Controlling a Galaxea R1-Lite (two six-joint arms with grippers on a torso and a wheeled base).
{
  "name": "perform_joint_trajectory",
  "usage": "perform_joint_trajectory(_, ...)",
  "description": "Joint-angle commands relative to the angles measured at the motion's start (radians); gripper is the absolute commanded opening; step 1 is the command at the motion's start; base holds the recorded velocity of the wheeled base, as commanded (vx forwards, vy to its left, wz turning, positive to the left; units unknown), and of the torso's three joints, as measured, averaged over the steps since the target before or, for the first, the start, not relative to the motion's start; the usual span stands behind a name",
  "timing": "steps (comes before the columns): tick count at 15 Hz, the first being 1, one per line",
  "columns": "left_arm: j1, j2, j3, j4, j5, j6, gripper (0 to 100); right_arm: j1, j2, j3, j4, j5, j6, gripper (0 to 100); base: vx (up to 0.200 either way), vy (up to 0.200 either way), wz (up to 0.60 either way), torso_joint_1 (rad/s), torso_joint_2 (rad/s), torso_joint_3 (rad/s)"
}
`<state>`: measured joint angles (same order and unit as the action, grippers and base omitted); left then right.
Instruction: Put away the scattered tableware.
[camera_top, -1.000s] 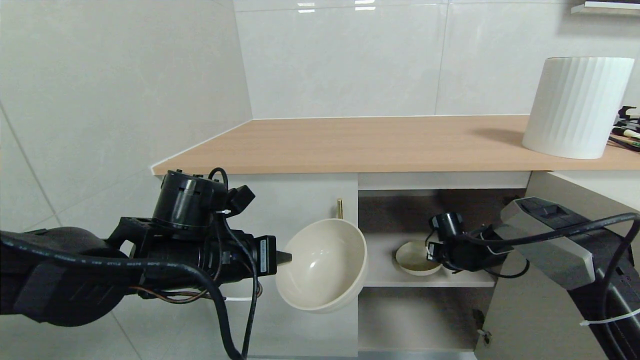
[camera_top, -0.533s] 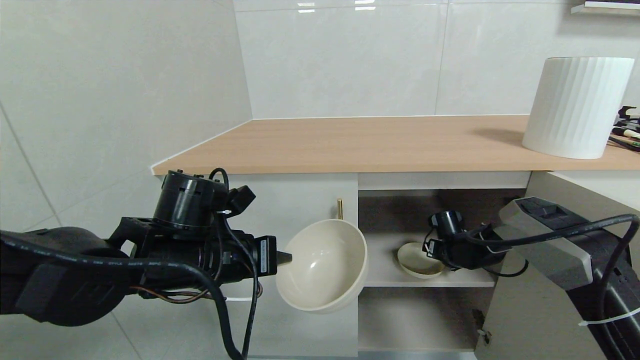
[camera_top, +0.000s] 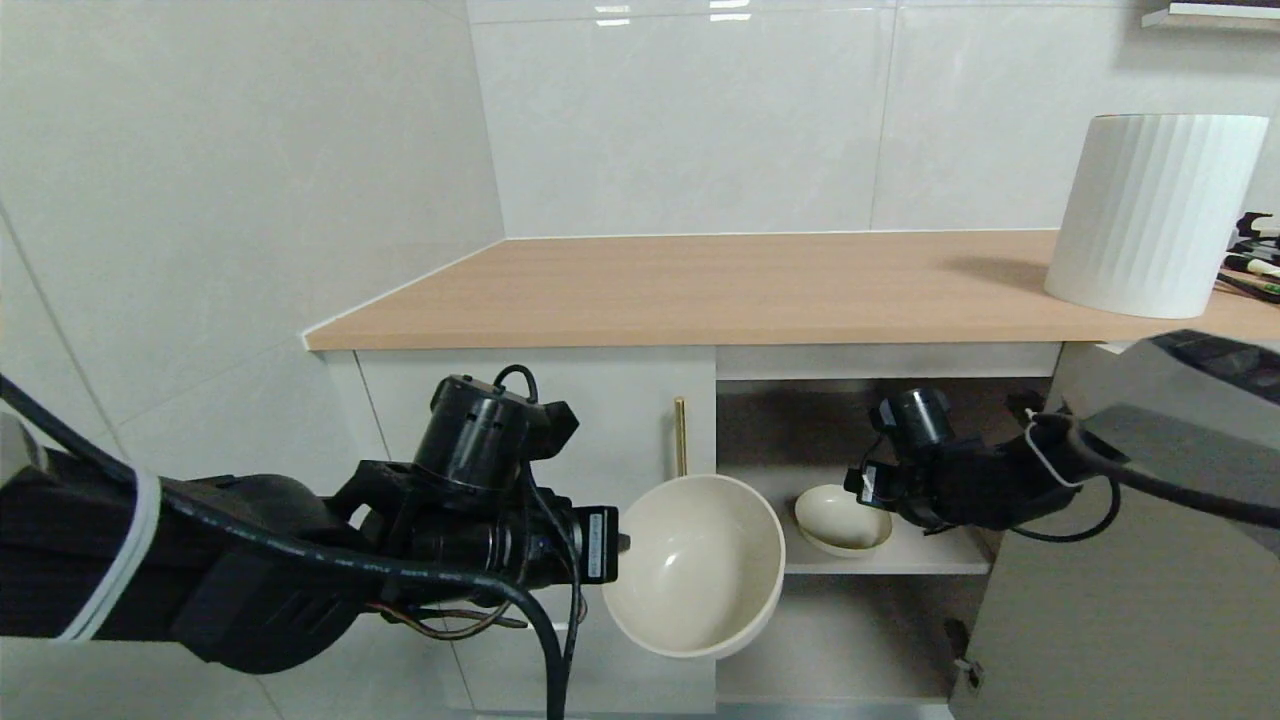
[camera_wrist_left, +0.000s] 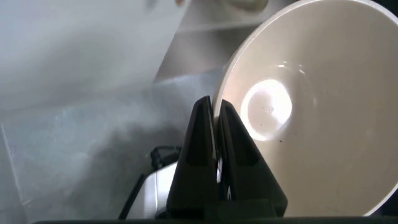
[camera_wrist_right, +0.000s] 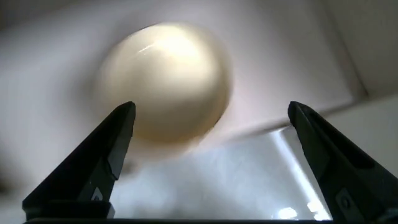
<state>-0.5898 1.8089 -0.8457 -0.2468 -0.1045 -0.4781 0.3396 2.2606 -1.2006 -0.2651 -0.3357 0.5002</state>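
Observation:
My left gripper (camera_top: 622, 543) is shut on the rim of a large cream bowl (camera_top: 695, 565), held tilted in the air in front of the cabinet's closed left door (camera_top: 560, 420). In the left wrist view its fingers (camera_wrist_left: 214, 134) pinch the rim of the bowl (camera_wrist_left: 311, 106). A small cream dish (camera_top: 842, 519) lies on the shelf (camera_top: 940, 556) inside the open cabinet. My right gripper (camera_top: 862, 485) hangs just right of the dish, open. In the right wrist view its fingers (camera_wrist_right: 115, 146) are spread wide, with the dish (camera_wrist_right: 165, 81) beyond them and untouched.
A wooden countertop (camera_top: 740, 285) runs above the cabinet, with a white ribbed canister (camera_top: 1155, 210) at its right end and some utensils (camera_top: 1255, 265) beside it. The open cabinet door (camera_top: 1060, 600) stands at the right. A brass handle (camera_top: 680, 435) is on the closed door.
My left arm has carried the large bowl right and down, toward the cabinet opening. My right gripper has let go of the small dish and drawn back and up a little.

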Motion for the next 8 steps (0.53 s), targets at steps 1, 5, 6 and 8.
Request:
perform_joint_trajectory(1,-0.033,0.059,0.001,0.001,0.003,-0.001,0,0.127,-0.314,0.084,0.181,0.066,0.000,100,0.000,0.000,0.00,0.000,0.00,0.000)
perform_joint_trajectory(5,-0.065,0.125,-0.001,0.006,0.015,-0.001,0,0.272,-0.521,0.089,0.422,0.165,0.003,100,0.000,0.000,0.00,0.000,0.00,0.000)
perform_joint_trajectory(6,-0.074,0.141,-0.003,0.009,0.032,-0.001,0,0.306,-0.541,0.089,0.458,0.176,0.003,100,0.000,0.000,0.00,0.000,0.00,0.000)
perform_joint_trajectory(8,-0.084,0.158,-0.003,0.009,0.054,-0.001,0,0.352,-0.546,0.101,0.524,0.187,-0.003,100,0.000,0.000,0.00,0.000,0.00,0.000)
